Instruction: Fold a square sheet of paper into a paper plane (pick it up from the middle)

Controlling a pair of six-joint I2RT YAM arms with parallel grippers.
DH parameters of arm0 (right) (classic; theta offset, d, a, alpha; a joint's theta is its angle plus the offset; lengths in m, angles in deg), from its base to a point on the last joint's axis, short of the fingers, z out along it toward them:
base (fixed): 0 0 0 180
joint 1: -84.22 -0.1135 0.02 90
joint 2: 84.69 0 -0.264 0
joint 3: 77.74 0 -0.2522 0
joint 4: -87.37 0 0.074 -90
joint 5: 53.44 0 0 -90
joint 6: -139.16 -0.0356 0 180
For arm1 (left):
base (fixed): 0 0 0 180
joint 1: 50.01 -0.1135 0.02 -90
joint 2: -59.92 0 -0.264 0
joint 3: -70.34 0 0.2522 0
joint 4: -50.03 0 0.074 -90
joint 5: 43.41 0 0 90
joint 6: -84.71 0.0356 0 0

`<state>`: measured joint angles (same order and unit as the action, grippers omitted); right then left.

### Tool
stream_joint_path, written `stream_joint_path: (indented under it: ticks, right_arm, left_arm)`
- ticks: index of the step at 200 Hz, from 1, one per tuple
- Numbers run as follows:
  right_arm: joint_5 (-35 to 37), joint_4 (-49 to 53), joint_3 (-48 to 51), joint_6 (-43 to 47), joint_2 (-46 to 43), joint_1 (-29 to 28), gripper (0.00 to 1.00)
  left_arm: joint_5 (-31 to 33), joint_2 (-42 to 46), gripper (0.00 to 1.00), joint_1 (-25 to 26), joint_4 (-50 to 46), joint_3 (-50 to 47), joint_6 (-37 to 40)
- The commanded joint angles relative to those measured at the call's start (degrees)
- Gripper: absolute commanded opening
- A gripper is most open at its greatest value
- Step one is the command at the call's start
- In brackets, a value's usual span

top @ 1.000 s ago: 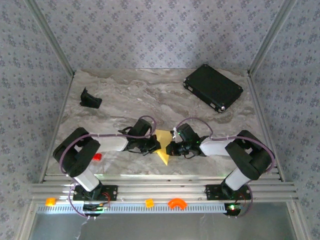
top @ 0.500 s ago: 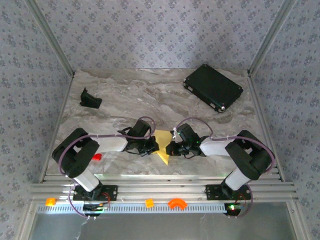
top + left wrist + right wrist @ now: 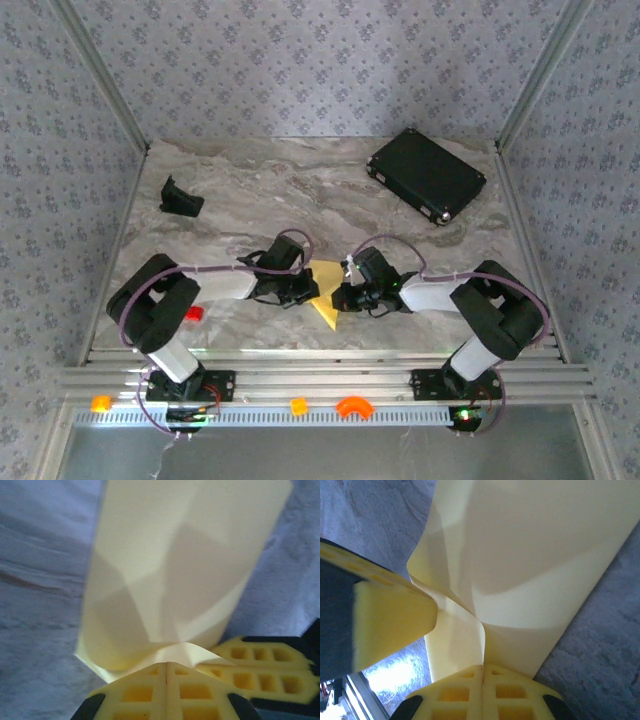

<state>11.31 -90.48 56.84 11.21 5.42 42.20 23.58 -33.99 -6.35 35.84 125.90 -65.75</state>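
Paper sheet (image 3: 325,298), pinched by left hand (image 3: 308,291) and right hand (image 3: 340,297), lies lengthwise far-to-near, tip pointing nearward.

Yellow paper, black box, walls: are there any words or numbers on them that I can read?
There is no text that can be read.
Yellow paper: blank, only folds and shadows.
Black case: any label is too small to make out.
Wallpaper: a little repeating pattern, no letters.
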Motion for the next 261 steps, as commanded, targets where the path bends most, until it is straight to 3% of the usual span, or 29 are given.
stream_joint_path:
  ticks: [1, 27, 89, 119, 148, 193, 261]
  right_arm:
    - [2.6, 3.8, 0.9, 0.4, 0.8, 0.2, 0.0]
    - [1.6, 3.9, -0.2, 0.2, 0.2, 0.3, 0.01]
    - [4.1, 13.9, -3.3, -0.4, -10.4, 2.3, 0.34]
    - [1.0, 15.8, -3.4, -1.1, -14.2, 2.2, 0.4]
    - [-4.0, 14.9, -4.8, -3.4, -12.1, -0.5, 0.35]
    - [-3.4, 14.6, -9.1, -5.7, -5.6, -5.2, 0.08]
    - [-1.8, 14.5, -5.8, -6.5, -1.2, -6.5, 0.03]
  left_arm:
    - [1.8, -1.5, 0.03, -0.6, -2.6, -1.8, 1.5]
    - [2.0, -2.4, 0.01, -0.5, -2.8, -2.9, 2.2]
    - [2.4, -2.8, 0.0, -0.4, -2.9, -3.3, 2.5]
    - [2.3, -3.0, 0.0, -0.4, -2.5, -3.2, 2.4]
    - [2.5, -2.9, 0.0, -0.3, -2.7, -3.2, 2.4]
    - [2.4, -3.3, 0.0, -0.2, -2.6, -3.0, 2.5]
    - [2.2, -3.9, 0.0, -0.2, -2.6, -2.5, 2.5]
